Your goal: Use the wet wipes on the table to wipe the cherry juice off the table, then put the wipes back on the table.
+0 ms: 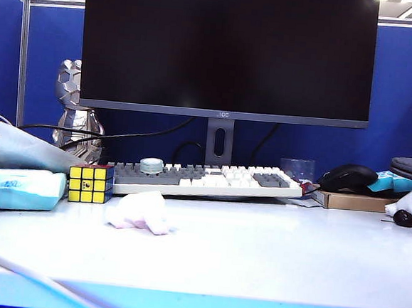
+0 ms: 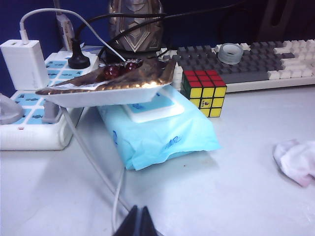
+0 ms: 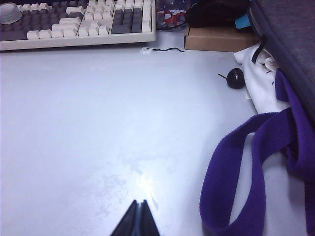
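Exterior view, lower left of centre: the wet wipes lie loose on the table, just right of the colour cube and in front of the keyboard. Neither of my arms shows in this view.

Left wrist view, bottom centre: my left gripper, fingers pressed together and empty, hovers over bare desk; the wipes sit at the right edge, near the blue tissue pack.

Right wrist view, bottom centre: my right gripper, likewise closed on nothing, above faint wet smears, which I judge to be the cherry juice, barely visible.

Step in hand, as I judge it: none begun, or all done. If wiping remains, I must part my left fingers and reach the wipes.
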`<state>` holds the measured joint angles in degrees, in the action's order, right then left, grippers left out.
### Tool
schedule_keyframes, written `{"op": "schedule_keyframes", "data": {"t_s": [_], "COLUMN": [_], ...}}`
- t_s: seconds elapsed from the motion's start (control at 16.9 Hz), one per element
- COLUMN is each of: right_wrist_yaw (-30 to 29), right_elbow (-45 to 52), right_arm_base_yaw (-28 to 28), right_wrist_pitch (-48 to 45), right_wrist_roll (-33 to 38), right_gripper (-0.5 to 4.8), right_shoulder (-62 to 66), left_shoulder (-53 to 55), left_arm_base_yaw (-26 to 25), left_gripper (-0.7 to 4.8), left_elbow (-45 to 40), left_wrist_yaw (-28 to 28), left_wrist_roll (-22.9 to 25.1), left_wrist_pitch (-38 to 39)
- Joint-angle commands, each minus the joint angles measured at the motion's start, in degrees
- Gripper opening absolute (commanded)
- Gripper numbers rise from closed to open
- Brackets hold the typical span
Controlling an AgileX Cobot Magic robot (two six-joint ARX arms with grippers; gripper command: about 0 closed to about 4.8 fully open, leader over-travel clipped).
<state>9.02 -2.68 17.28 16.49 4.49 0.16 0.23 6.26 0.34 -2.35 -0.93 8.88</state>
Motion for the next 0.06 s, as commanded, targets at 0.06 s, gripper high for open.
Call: {"op": "schedule_keyframes", "data": {"t_s": [0.06], "right_wrist_yaw": [0.0], "right_elbow": [0.0], "right_arm_base_yaw": [0.0], "right_wrist_pitch": [-0.2], "right_wrist_roll": [0.2], "right_gripper": [-0.04], "right_shoulder": [0.0], "left_shoulder": [-0.2], "left_arm_base_yaw": [0.0], "left_gripper": [0.04], "left_elbow": [0.0], "left_wrist_yaw": [0.0], "left_wrist_roll": [0.1], "left_wrist_pitch": [0.9]}}
